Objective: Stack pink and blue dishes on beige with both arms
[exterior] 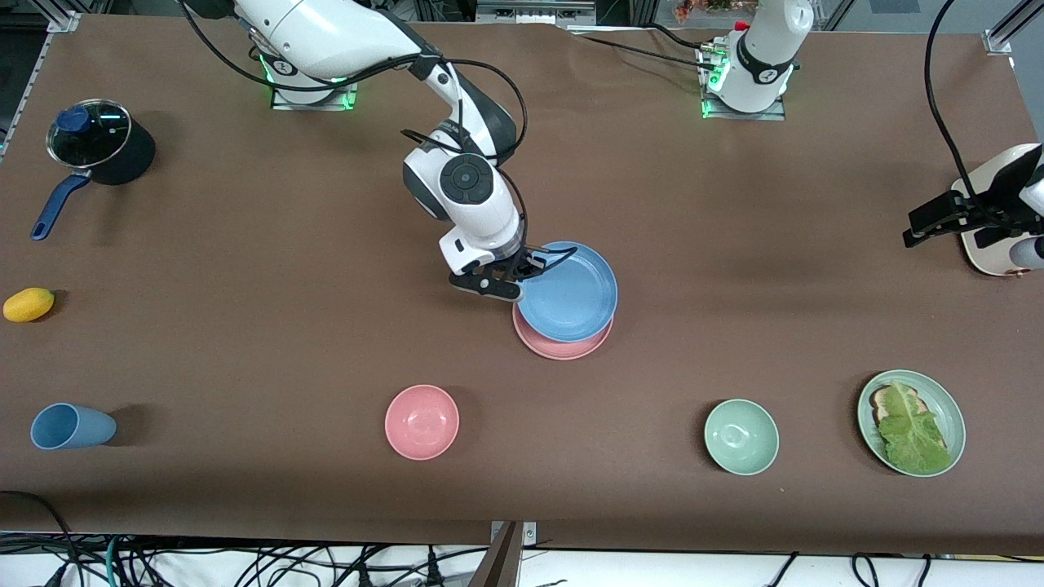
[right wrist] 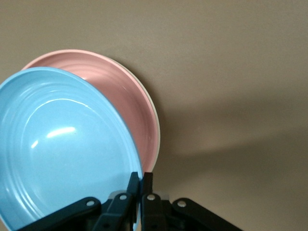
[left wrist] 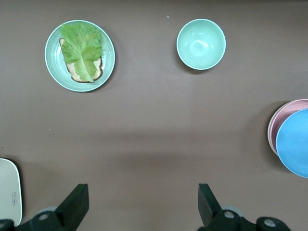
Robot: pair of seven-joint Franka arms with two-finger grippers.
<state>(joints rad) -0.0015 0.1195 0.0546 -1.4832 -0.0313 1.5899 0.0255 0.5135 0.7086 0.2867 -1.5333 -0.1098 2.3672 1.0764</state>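
My right gripper (exterior: 530, 265) (right wrist: 140, 177) is shut on the rim of the blue plate (exterior: 568, 292) (right wrist: 57, 144). It holds the plate tilted over the pink plate (exterior: 563, 346) (right wrist: 125, 96), near the middle of the table. Under the pink plate only a thin off-white rim of the beige plate (right wrist: 153, 103) shows. The left wrist view catches the blue plate (left wrist: 296, 144) and the pink plate (left wrist: 284, 118) at its edge. My left gripper (exterior: 930, 224) (left wrist: 143, 202) waits open and holds nothing, over the left arm's end of the table.
A pink bowl (exterior: 422, 421), a green bowl (exterior: 740, 436) and a green plate with lettuce on bread (exterior: 911, 421) lie nearer the front camera. A blue cup (exterior: 69, 426), a yellow fruit (exterior: 28, 304) and a lidded pot (exterior: 98, 147) are at the right arm's end. A cream-white object (exterior: 999, 244) lies under the left gripper.
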